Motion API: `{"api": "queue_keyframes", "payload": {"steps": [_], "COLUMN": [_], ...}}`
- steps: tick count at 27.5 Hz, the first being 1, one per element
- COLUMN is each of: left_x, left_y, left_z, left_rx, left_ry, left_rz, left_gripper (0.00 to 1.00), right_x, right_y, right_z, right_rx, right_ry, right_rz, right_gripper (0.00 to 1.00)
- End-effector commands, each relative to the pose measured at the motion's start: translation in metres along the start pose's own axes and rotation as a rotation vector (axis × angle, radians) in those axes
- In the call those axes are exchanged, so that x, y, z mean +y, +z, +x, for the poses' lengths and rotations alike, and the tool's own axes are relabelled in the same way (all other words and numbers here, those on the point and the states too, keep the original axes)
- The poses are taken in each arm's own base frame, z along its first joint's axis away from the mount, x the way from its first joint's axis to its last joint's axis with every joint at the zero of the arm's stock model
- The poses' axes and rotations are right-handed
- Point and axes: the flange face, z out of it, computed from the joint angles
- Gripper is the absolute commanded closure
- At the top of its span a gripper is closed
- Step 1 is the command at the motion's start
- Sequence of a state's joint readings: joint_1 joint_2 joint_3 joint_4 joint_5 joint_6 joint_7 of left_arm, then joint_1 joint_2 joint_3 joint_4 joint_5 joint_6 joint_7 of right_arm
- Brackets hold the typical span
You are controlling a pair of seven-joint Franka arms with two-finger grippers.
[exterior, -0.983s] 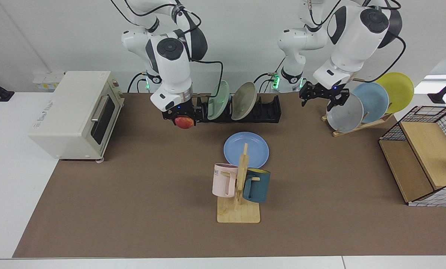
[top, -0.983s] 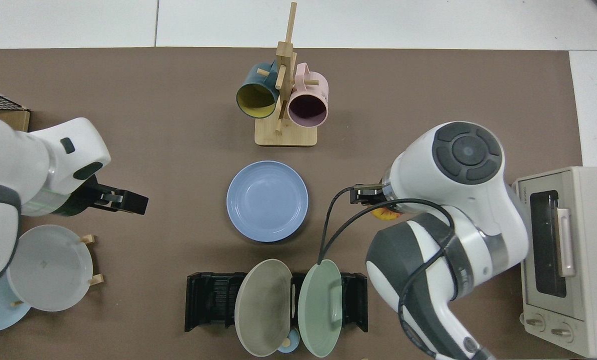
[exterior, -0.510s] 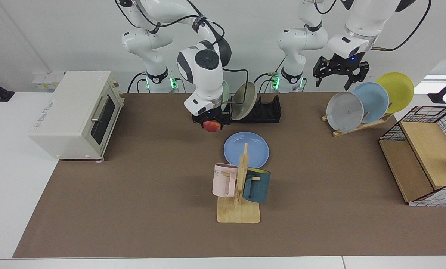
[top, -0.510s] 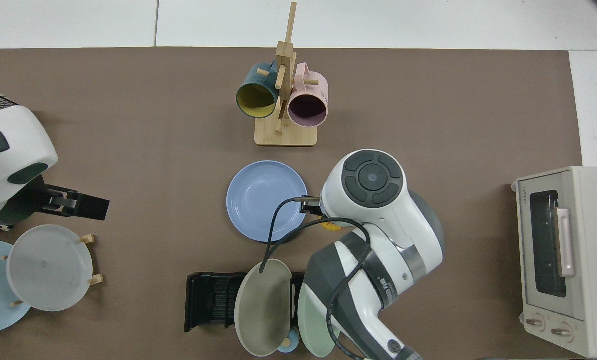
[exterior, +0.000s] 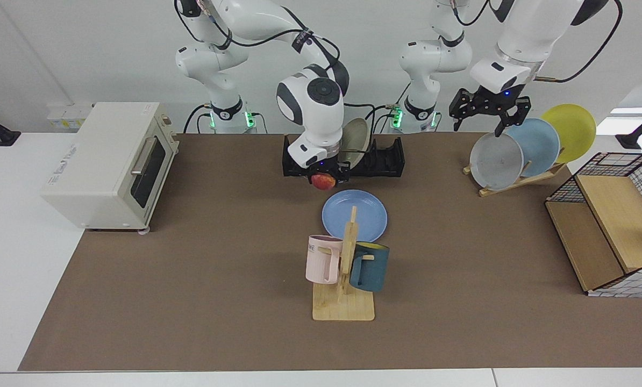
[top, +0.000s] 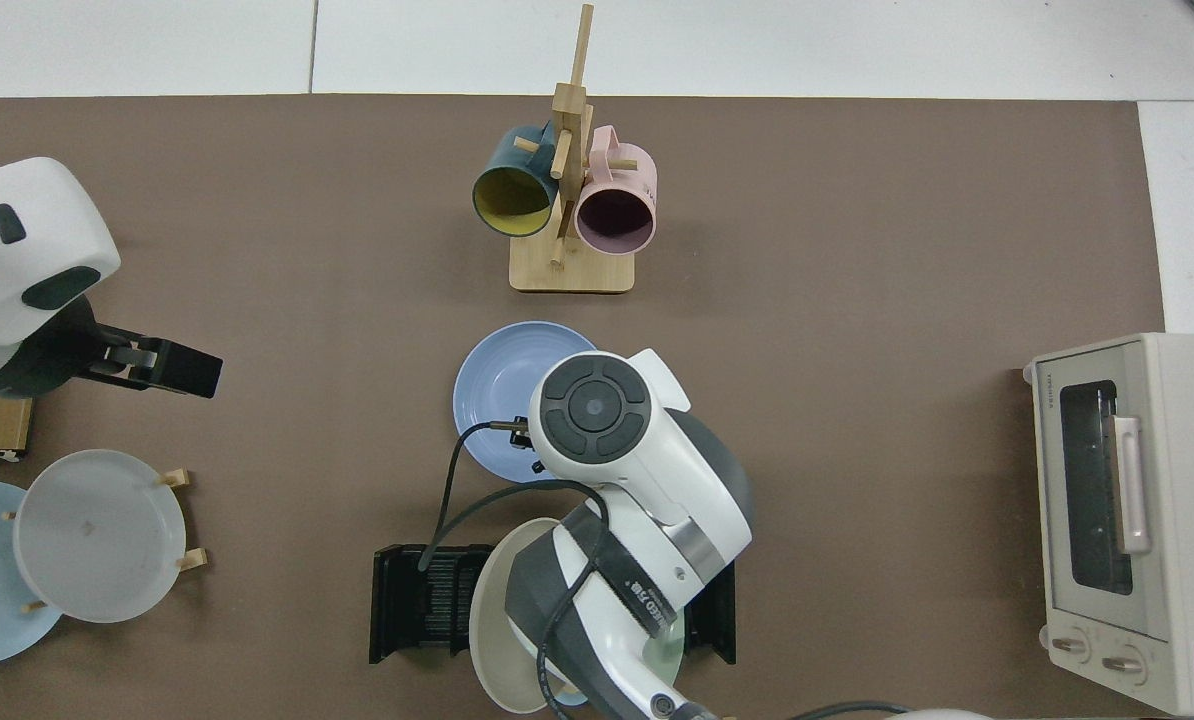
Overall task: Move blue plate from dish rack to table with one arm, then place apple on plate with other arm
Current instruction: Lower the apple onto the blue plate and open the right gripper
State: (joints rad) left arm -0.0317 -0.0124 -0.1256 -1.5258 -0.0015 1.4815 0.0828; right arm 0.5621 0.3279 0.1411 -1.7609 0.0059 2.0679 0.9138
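The small round red-and-yellow apple [exterior: 323,181], pinched in the right gripper [exterior: 324,178], has been carried to the rim of the flat periwinkle-blue plate [exterior: 362,215] on the brown-matted table [exterior: 192,269], so release seems near, while the left gripper [exterior: 489,110] waits spread.

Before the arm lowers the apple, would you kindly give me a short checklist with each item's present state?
1. Blue plate flat on the table: ok.
2. Plate bare, nothing lying on it: ok.
3. Apple held in the right gripper, jaws closed on it: ok.
4. Apple above the plate: ok in the facing view; hidden under the arm in the top view.
5. Left gripper, jaws open, waiting clear near the grey plate: ok.
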Motion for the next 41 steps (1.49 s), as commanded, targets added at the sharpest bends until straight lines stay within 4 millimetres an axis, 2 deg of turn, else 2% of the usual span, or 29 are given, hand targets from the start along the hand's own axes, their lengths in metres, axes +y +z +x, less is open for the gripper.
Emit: {"api": "queue_keyframes", "payload": {"steps": [1,7,11,14,23,27,33,41], "left_x": [-0.003,-0.001,-0.002,-0.003,-0.003,-0.01,-0.02,-0.018], "left_y": [-0.008,-0.006,-0.006,-0.006,-0.009,-0.01,-0.011,-0.016], "left_z": [0.002,-0.001,-0.002,-0.003,-0.004,-0.005,-0.007,-0.01], "left_rx": [-0.005,-0.014,-0.015,-0.015,-0.009,-0.006,-0.005,0.004], "left_ry": [-0.01,-0.007,-0.009,-0.018,-0.023,-0.036,-0.055,-0.054], "left_rz": [0.025,0.024,0.029,0.029,0.016,0.016,0.015,0.017], "left_gripper": [0.0,0.0,0.0,0.0,0.0,0.0,0.0,0.0], "right_x": [-0.02,-0.043,-0.047,-0.049,-0.043,-0.04,-0.044,-0.05], "right_y": [0.007,0.026,0.044,0.049,0.065,0.076,0.072,0.08], "right_z": [0.006,-0.01,-0.01,-0.008,0.005,0.011,0.033,0.035], "right_rx": [0.029,0.042,0.053,0.062,0.068,0.061,0.062,0.057], "right_ry": [0.038,0.027,0.025,0.027,0.027,0.031,0.046,0.044], "right_rz": [0.035,0.053,0.049,0.061,0.052,0.039,0.045,0.047], "right_gripper": [1.0,1.0,1.0,1.0,1.0,1.0,1.0,1.0]}}
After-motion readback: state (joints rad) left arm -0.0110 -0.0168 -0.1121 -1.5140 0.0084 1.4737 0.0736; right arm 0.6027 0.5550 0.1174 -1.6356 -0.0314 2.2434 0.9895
